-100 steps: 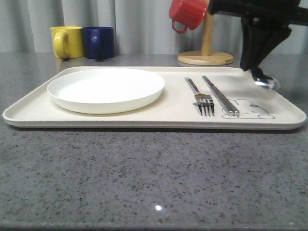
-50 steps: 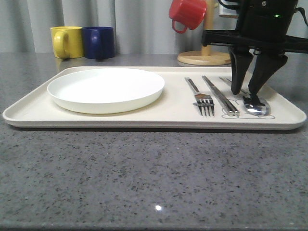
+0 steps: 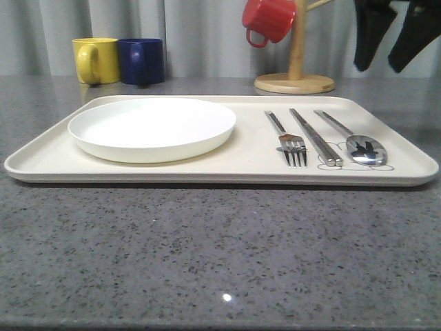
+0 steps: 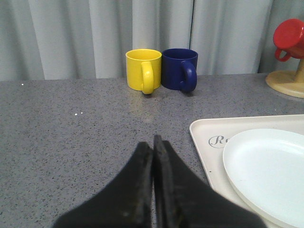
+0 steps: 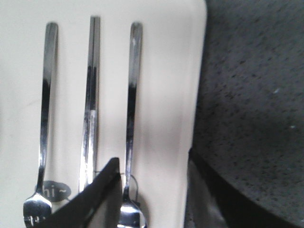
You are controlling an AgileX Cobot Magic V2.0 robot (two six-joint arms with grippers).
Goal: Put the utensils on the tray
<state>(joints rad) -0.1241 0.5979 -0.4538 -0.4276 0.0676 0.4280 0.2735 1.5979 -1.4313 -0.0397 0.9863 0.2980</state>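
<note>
Fork (image 3: 292, 141), chopsticks (image 3: 315, 136) and spoon (image 3: 358, 141) lie parallel, slim polished steel, on the matte cream tray (image 3: 207, 172) beside the round white plate (image 3: 151, 127). Right tool (image 3: 394, 38) hangs released above the spoon; left tool (image 4: 153, 156) is clenched, empty, over the speckled counter (image 3: 207, 255). Risk: a low pass could nudge the smooth spoon, near the rim, off the tray.

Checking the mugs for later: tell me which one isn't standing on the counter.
The red mug: it hangs on the wooden mug tree, while the yellow mug and blue mug stand side by side on the counter.
</note>
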